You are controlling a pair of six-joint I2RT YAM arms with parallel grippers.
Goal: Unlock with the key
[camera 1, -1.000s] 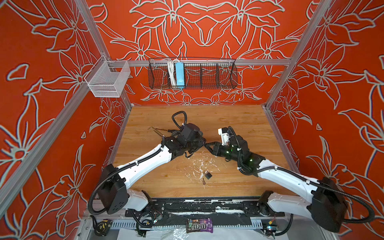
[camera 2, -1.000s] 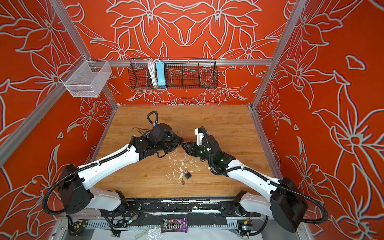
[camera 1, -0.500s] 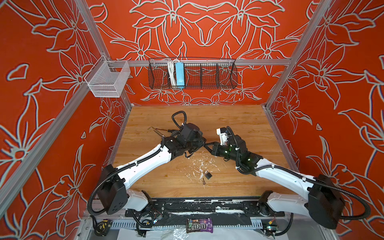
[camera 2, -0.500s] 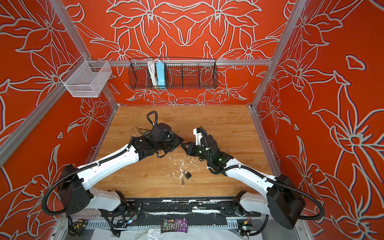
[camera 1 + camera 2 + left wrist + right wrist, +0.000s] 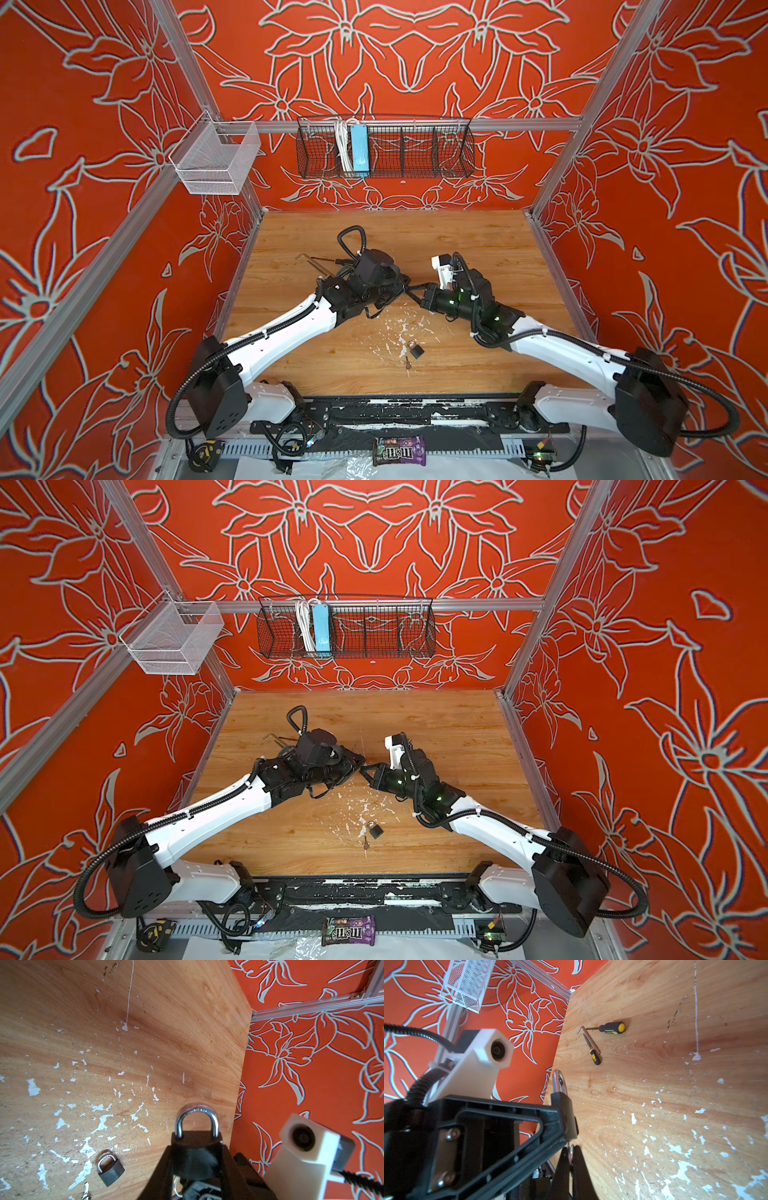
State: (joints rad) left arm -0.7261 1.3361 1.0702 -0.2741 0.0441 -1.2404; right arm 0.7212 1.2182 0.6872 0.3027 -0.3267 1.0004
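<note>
Over the one table (image 5: pixel 478 241), the left gripper (image 5: pixel 403 287) clamps one padlock (image 5: pixel 196 1137) and the right gripper (image 5: pixel 571 1151) is pinched shut on one key (image 5: pixel 570 1149) at its base. A second padlock (image 5: pixel 417 350) and second key (image 5: pixel 407 364) lie just beside each other on the wood

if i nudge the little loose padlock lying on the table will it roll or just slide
The loose padlock lies flat on its blocky body, so it would probably slide, not roll. Its steel shackle suggests it is stiff and heavyish for its size.
</note>
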